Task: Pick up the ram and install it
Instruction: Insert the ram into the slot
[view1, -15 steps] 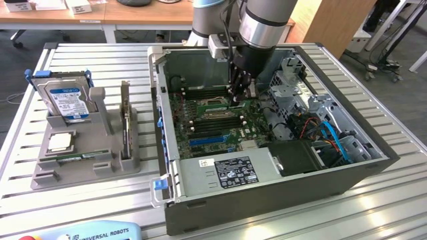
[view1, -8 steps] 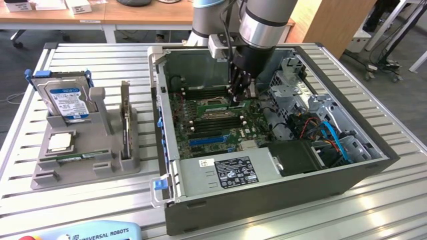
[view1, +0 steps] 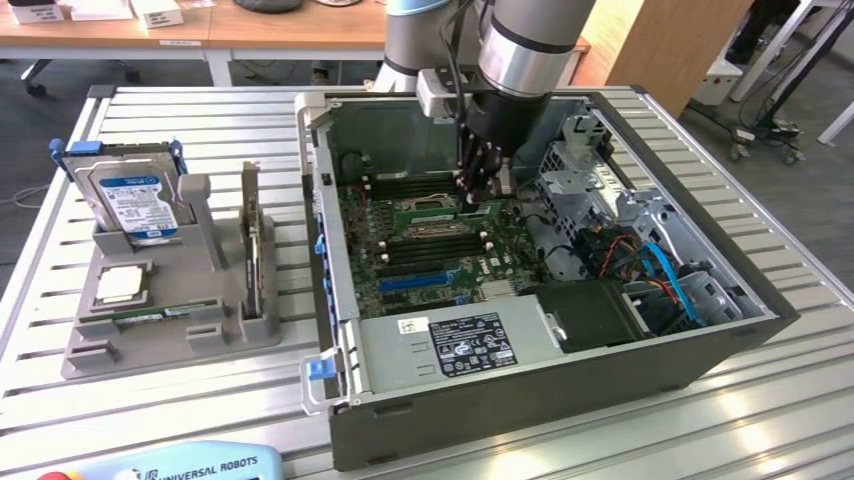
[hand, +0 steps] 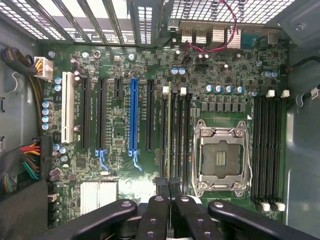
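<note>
Inside the case (view1: 534, 395), the gripper (hand: 168, 186), fingers (hand: 158, 212) pinched together, held the ram (hand: 172, 140) in the air above the board; seating had yet to begin, calling for lining it up with the slot and lowering it.

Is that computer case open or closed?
Open. The computer case has no cover on its upward side; the motherboard inside is plainly visible, with the end effector over it.

I'm seeing a silver-grey arm (view1: 534, 40) with a black ring. There's a thin black cable (view1: 461, 35) well above the gripper (view1: 481, 195) and a pale box (view1: 441, 92) just above it. The gripper's black linkage bars carry round pivot pins (hand: 125, 204).
</note>
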